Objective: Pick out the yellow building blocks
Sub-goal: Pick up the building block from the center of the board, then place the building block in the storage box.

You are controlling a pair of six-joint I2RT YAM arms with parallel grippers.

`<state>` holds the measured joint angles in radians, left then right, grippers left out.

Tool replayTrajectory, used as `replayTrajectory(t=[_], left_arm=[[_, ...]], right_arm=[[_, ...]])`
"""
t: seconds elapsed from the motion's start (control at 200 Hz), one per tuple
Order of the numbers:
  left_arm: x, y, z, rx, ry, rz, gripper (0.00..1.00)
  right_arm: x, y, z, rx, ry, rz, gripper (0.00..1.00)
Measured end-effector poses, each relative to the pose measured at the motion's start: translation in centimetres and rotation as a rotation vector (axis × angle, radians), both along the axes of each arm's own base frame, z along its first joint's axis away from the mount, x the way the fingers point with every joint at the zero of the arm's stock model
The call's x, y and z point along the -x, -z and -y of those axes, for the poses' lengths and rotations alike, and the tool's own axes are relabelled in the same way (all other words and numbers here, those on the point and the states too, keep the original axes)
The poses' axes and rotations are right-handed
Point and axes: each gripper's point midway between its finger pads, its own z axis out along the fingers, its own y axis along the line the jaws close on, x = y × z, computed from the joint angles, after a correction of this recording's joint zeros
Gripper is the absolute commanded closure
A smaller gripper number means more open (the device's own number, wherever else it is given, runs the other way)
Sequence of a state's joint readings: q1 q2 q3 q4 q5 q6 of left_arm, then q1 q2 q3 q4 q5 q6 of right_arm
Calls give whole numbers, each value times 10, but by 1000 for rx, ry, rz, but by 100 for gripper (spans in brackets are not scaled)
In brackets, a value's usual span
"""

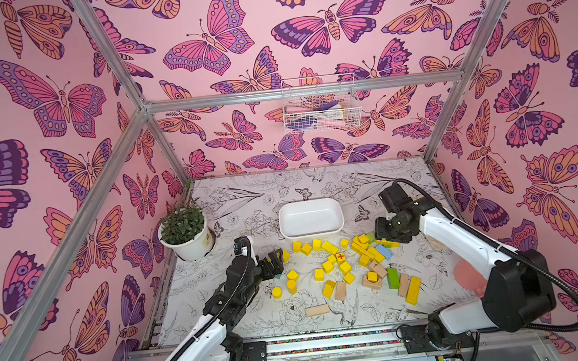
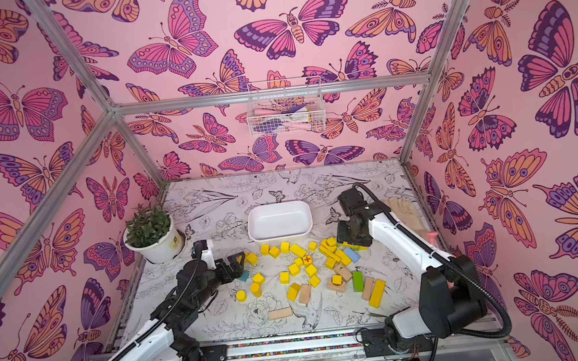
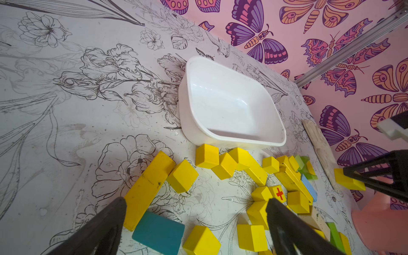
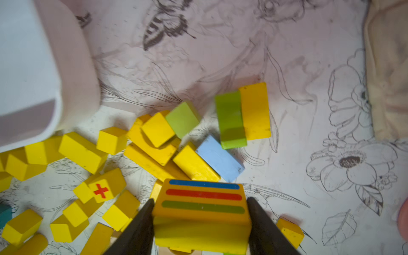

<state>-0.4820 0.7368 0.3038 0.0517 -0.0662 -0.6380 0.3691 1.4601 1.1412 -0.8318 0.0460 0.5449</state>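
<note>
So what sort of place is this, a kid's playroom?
More likely a robot test booth dressed up playfully: an aluminium frame around butterfly-print walls, two robot arms sitting on a metal rail, and yellow building blocks lying by a white tub.

Both top views: stereo pair, mounted high over the near table edge, faced fwd & down into the cell. Far off, wide, took in the whole floral-print tabletop [image 1: 246, 199] [image 2: 218, 202] and pink butterfly-papered walls [image 1: 44, 138] [image 2: 23, 104]. Left wrist cam: low, close, looked obliquely across the table to the far right corner. Right wrist cam: pointed nearly straight down, v. close to the table. All 4 views shared the white rectangular plastic tub [image 1: 310, 218] [image 2: 279, 221] [image 3: 229, 103] [image 4: 26, 77] and small yellow wooden cube w/ red cross [image 1: 340, 257] [image 2: 307, 259] [image 3: 278, 193] [image 4: 103, 188].
</note>
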Motion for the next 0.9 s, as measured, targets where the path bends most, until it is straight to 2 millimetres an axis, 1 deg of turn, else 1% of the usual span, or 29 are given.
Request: replayTrajectory(t=[0.09,0.19,0.511,0.606,0.681,0.751,0.901], left_arm=[[0,-1,-1,6,-1,0,0],[0,-1,-1,11,0,0,0],[-1,-5,-1,24,-1,9,0],[-2,-6,-2,27,-5,13,0],[-3,-6,-3,28,-8,16,0],[-4,-6,-3,30,-10,17,0],[-5,-6,-3,37,-9,13,0]], right_arm=[[-15,-12,-26,-4,-61,28,70],[-33,-20,-56,-8,-120,42,70],[-88,-32,-152,-42,-253,93,70],[-102,-32,-177,-56,-278,108,70],[-111,-30,-193,-66,-294,111,70],[-117,-26,-204,-72,-303,110,70],[-128,-12,-217,-83,-304,94,70]])
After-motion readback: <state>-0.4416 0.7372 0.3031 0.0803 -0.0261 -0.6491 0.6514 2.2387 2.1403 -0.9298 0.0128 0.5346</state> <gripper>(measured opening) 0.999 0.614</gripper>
